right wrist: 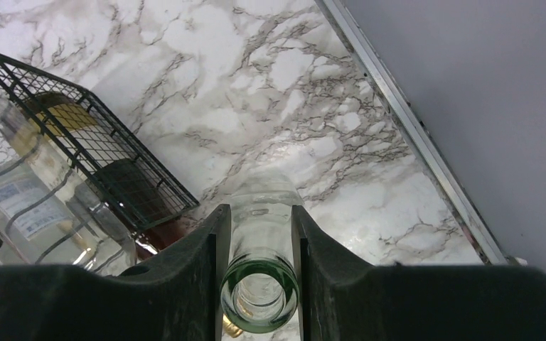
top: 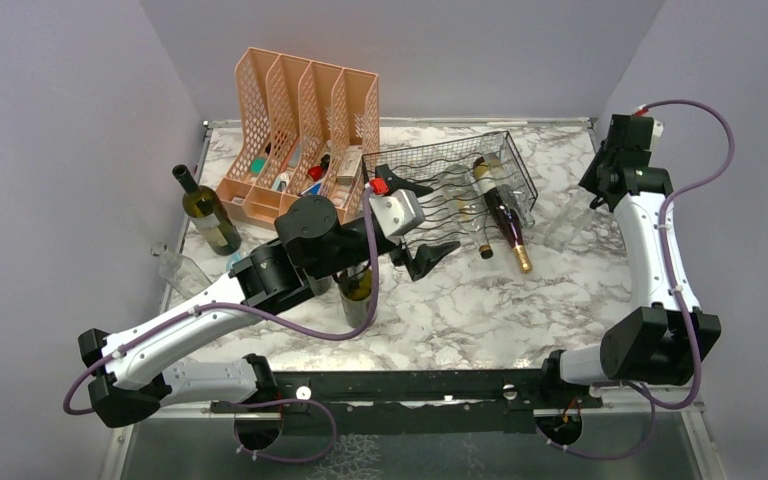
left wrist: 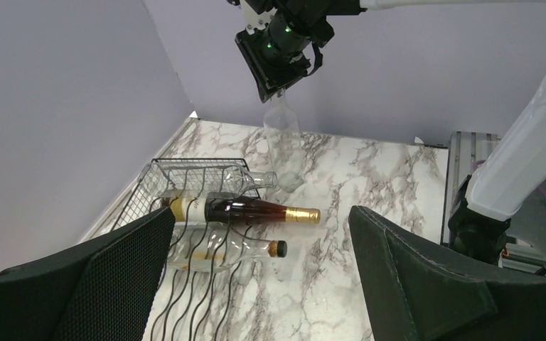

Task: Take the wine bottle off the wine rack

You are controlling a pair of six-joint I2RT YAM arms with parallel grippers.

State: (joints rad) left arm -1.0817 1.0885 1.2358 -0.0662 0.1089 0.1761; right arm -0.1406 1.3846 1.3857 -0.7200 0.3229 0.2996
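Beside the wine rack [right wrist: 106, 153], a clear bottle [right wrist: 259, 206] is clamped upright at the neck by the right fingers [right wrist: 199, 263], seemingly for setting down; left fingers [left wrist: 114, 277] are held wide.

My top camera sits high behind both arm bases and looks down across the whole marble table [top: 520, 300], with the far wall at the top. The left wrist camera rides high near the table's middle, facing right between its own black fingers [left wrist: 114, 277]; the far wall runs along its left. The right wrist camera hangs at the far right, pointing down at a slant, so close to the clear bottle [right wrist: 259, 284] that its mouth fills the bottom edge. All three share the wine rack [top: 460, 185] and that bottle. My left wrist view also catches the right gripper [left wrist: 279, 91].
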